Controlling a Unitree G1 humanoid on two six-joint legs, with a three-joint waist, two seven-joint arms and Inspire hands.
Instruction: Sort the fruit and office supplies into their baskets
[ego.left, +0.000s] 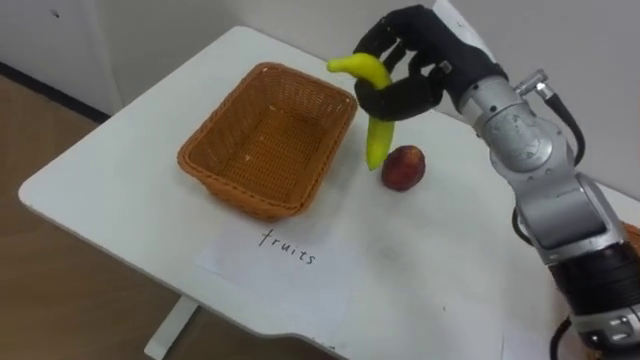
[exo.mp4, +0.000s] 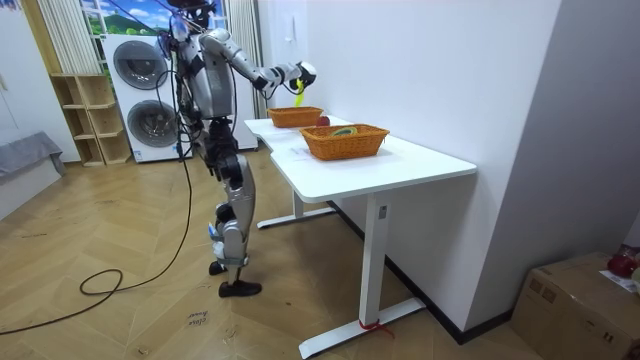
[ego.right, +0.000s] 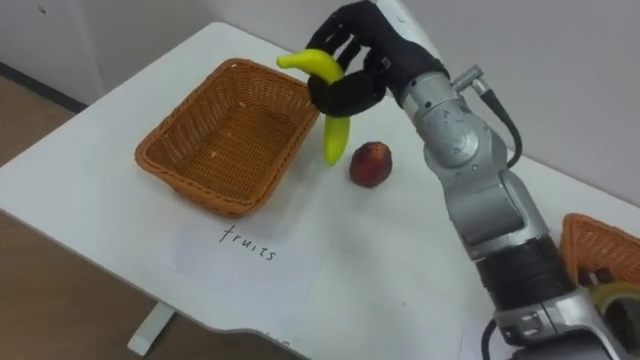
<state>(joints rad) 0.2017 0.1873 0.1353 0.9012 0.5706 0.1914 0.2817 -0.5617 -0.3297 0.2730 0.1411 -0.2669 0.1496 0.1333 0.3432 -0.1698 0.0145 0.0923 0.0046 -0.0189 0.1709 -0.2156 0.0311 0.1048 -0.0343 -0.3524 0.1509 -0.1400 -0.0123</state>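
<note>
My right hand (ego.left: 420, 60) is shut on a yellow banana (ego.left: 375, 110), which hangs in the air with its tip pointing down. It is just off the right rim of the brown wicker fruit basket (ego.left: 215, 175). A red peach (ego.left: 403, 168) lies on the white table (ego.left: 100, 190), right of the basket and below the banana's tip. A paper sheet with "fruits" handwritten on it (ego.left: 290, 248) lies in front of the basket. A second wicker basket (ego.right: 600, 245) stands at the table's right with things in it. In the room view the hand (exo.mp4: 300, 75) holds the banana (exo.mp4: 299, 100) over the far basket (exo.mp4: 295, 116).
I stand at the long side of the table, my right arm stretched over it. The table's front edge and left corner lie close to the fruit basket. A wall runs behind the table. Washing machines (exo.mp4: 140, 95) and a shelf stand behind me.
</note>
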